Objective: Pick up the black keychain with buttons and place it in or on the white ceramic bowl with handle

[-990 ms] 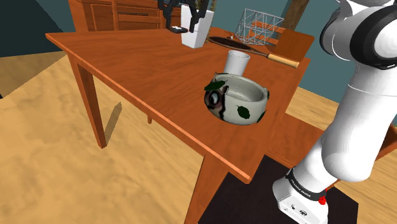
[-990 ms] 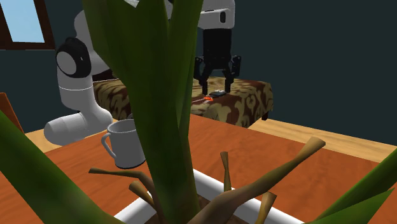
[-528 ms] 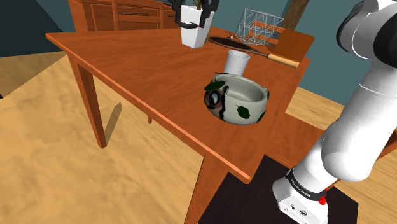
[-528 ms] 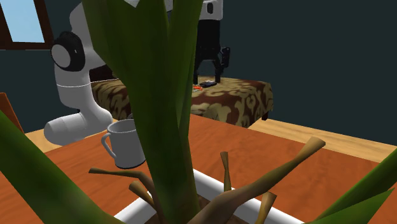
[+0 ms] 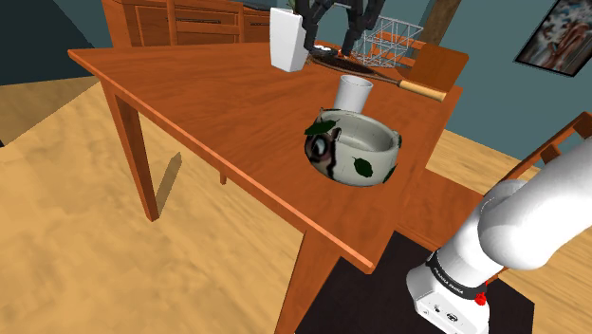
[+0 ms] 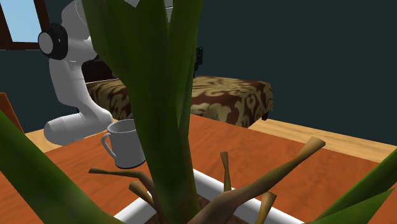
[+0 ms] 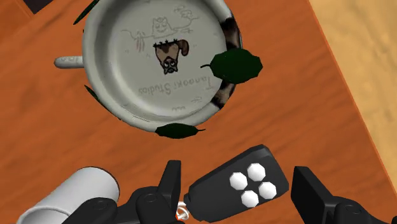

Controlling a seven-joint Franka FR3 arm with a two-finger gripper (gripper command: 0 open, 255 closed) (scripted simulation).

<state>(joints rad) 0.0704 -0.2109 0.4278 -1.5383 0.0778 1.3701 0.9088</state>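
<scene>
My black gripper (image 7: 238, 176) is shut on the black keychain (image 7: 236, 186), a fob with several white buttons that lies slantwise between the two fingers. Ahead of the fingertips is the white bowl (image 7: 156, 60), seen from above, with a squirrel drawing inside, dark leaf decorations and a small side handle. In the shoulder view the bowl (image 5: 353, 150) sits near the table's near edge. The gripper (image 5: 332, 31) hangs high over the far part of the table, behind the bowl. A dark sliver of the gripper (image 6: 199, 56) shows behind a plant leaf.
A white cup (image 5: 355, 92) stands just behind the bowl and lies close to one finger (image 7: 70, 194). A white planter (image 5: 287, 40), a wire basket (image 5: 387, 38) and a pan lie at the back of the wooden table (image 5: 218, 104). Large plant leaves (image 6: 153, 76) block the second exterior view.
The arm has swung toward the shoulder view's right, carrying the keychain from beside the planter to behind the bowl. In the second exterior view the gripper slid left behind the leaf.
</scene>
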